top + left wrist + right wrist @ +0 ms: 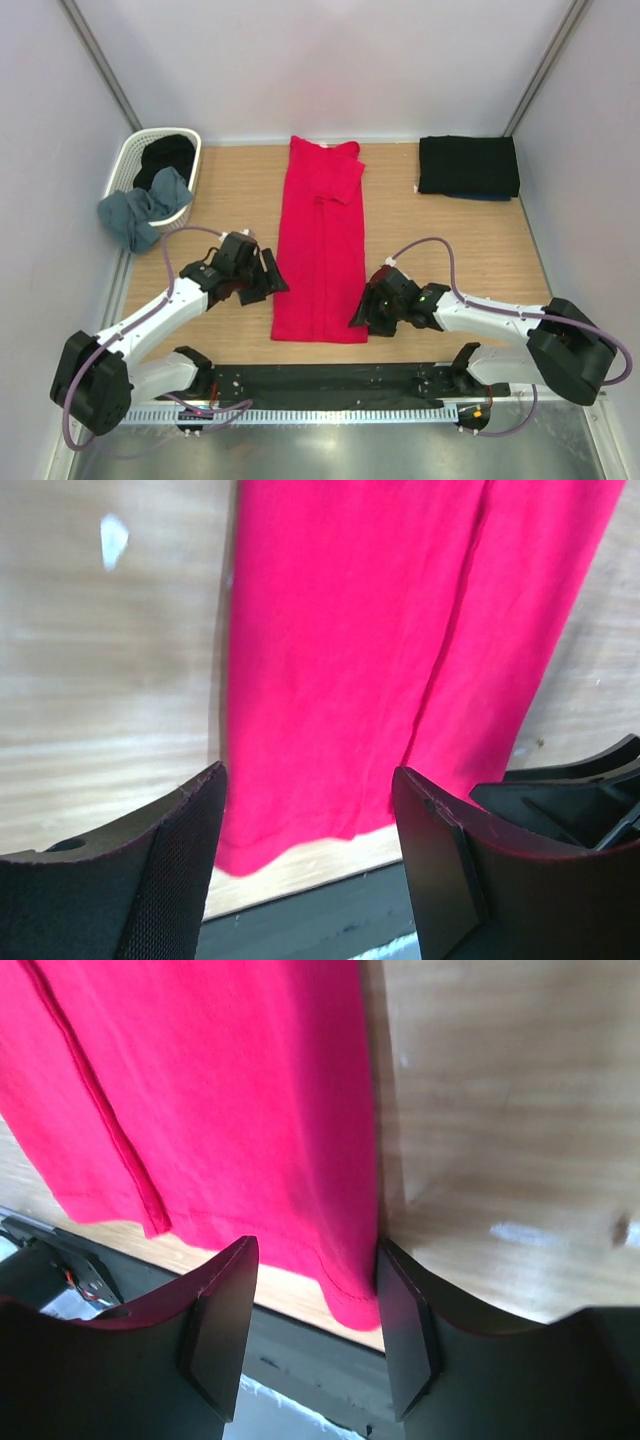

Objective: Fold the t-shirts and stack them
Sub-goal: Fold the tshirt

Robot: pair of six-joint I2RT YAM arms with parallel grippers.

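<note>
A crimson-red t-shirt [322, 245] lies as a long narrow strip down the middle of the table, one sleeve folded across near its far end. My left gripper [266, 281] hovers open at the strip's near left edge; in the left wrist view the red cloth [350, 650] lies beyond the open left gripper [308, 780]. My right gripper [362, 309] stands open at the near right corner. In the right wrist view the red hem corner [345, 1295] lies between the right gripper's [315, 1255] jaws, unclamped.
A white lattice basket [128, 158] at the back left holds a black shirt [166, 152]; a grey-blue shirt [140, 213] spills over its near rim. A folded black shirt [468, 165] lies at the back right. A dark strip [330, 378] runs along the table's near edge.
</note>
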